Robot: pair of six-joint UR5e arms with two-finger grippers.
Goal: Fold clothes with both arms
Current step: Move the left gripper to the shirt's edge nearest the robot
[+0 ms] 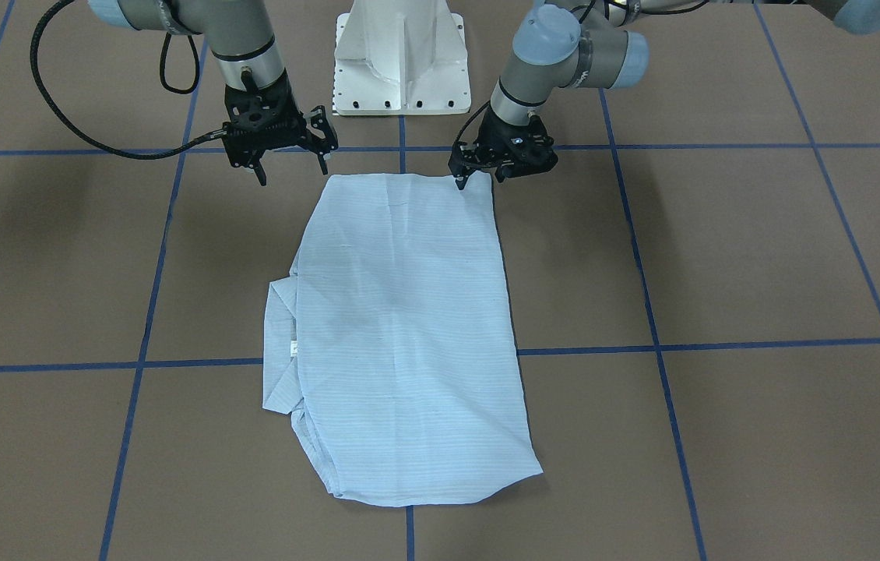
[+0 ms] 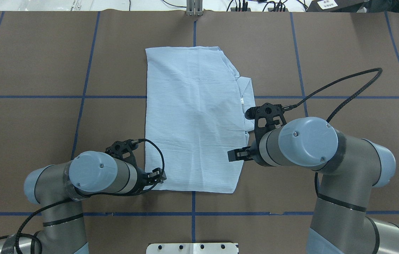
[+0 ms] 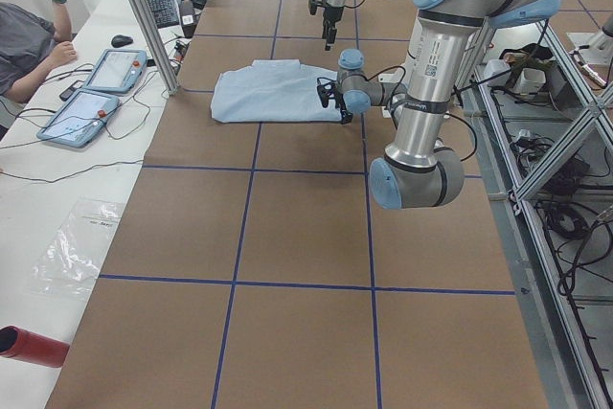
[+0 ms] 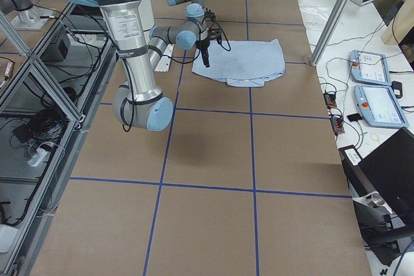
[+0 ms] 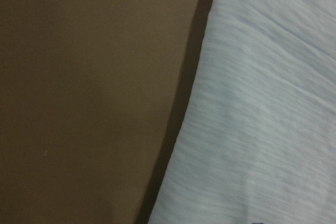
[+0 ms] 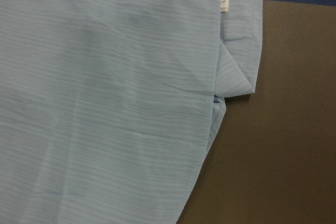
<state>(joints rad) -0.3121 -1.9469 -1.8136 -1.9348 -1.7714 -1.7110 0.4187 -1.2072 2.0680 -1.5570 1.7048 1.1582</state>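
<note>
The pale blue striped shirt lies folded into a long flat rectangle at the middle of the table. Its collar and white neck label stick out on the robot's right side. My left gripper is low at the shirt's near left corner, its fingers apart on either side of the corner. The left wrist view shows only the shirt's edge on brown table. My right gripper hangs wide open and empty above the shirt's near right edge.
The white pedestal base stands at the robot's side of the brown table with blue tape lines. A person sits at a side bench with tablets; a red cylinder lies there too.
</note>
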